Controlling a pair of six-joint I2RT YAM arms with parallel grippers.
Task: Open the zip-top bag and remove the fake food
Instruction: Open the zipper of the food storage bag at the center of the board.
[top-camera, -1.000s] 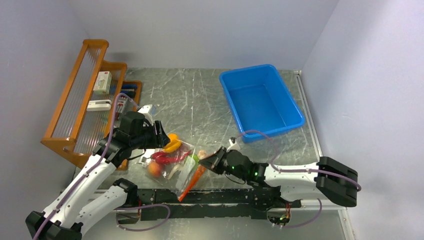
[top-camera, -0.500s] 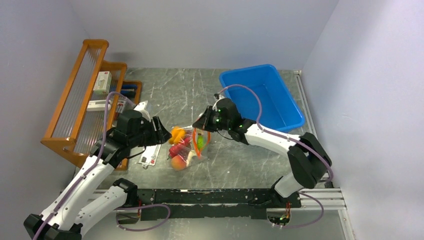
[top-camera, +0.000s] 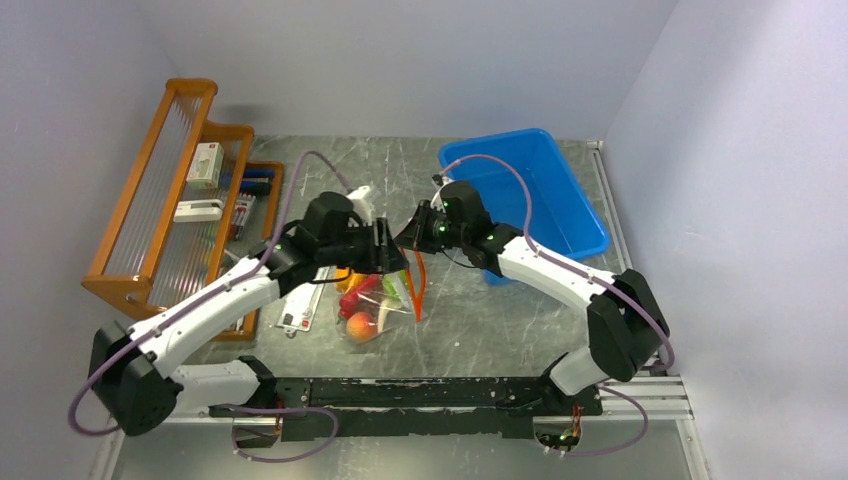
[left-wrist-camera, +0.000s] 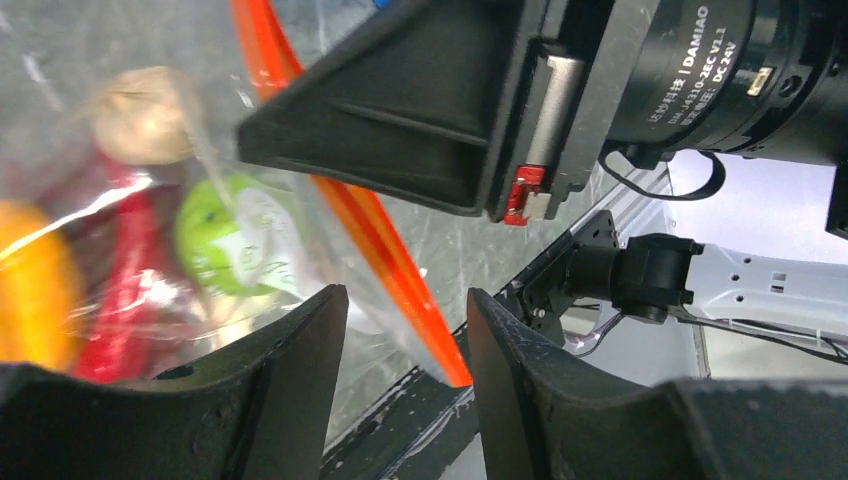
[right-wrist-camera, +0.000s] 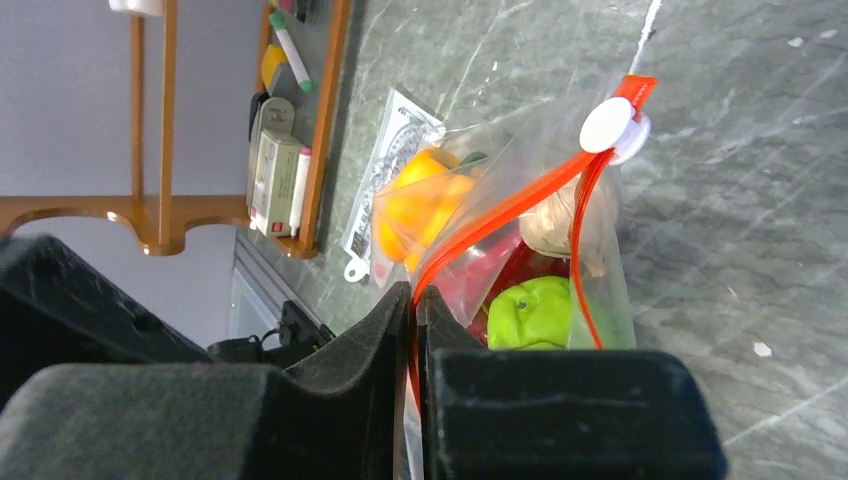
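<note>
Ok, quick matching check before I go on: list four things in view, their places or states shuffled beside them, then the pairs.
1 left gripper
2 right gripper
3 green bell pepper
4 blue bin

a inside the zip-top bag
b jaws open
c far right of the table
d shut on the bag's zip edge

Pairs: 1-b, 2-d, 3-a, 4-c

fake food (left-wrist-camera: 215, 235) blurred; zip-top bag (left-wrist-camera: 365, 235) cut off left.
</note>
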